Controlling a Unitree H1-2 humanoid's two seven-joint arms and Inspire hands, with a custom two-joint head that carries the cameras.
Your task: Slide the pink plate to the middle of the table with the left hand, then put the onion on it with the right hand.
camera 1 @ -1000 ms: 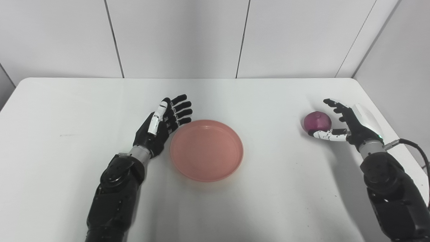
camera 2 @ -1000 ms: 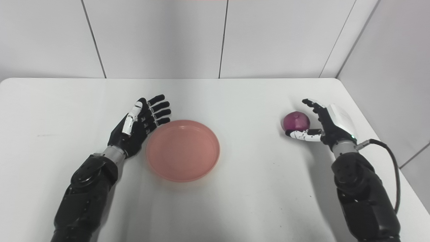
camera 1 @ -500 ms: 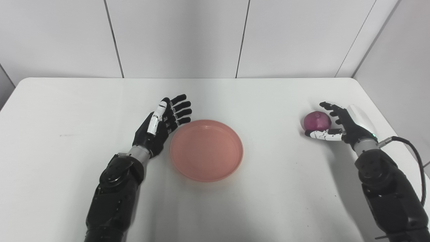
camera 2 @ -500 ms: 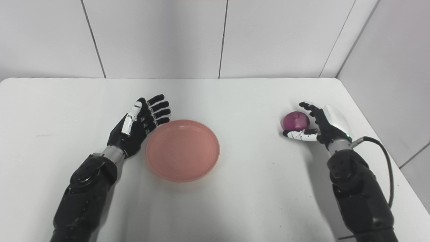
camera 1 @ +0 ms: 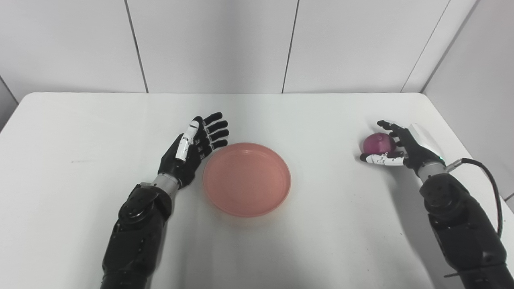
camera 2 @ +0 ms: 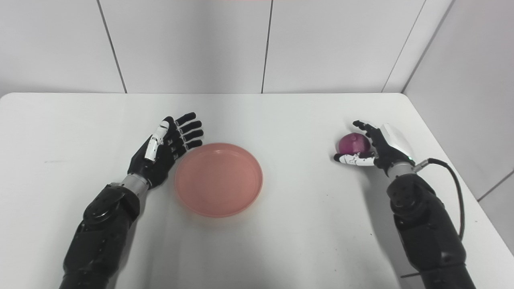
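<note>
The pink plate [camera 1: 246, 179] lies empty near the middle of the white table [camera 1: 80, 136]. My left hand [camera 1: 195, 146] rests just left of its rim, palm facing the plate, fingers straight and apart, holding nothing. At the right side the purple onion [camera 1: 376, 143] sits on the table. My right hand [camera 1: 402, 146] cups it from the right: the fingers [camera 1: 391, 127] arch over its far side and the white thumb [camera 1: 380, 159] lies along its near side. The hand is still open, and I cannot tell whether it touches the onion.
The table's right edge [camera 1: 470, 160] runs close behind the right hand, with a black cable [camera 1: 488, 176] looping off the right wrist. White wall panels stand behind the table's far edge.
My right hand has moved left and closed in around the onion, fingers curling more over it. The onion, the plate and the left hand have hardly moved.
</note>
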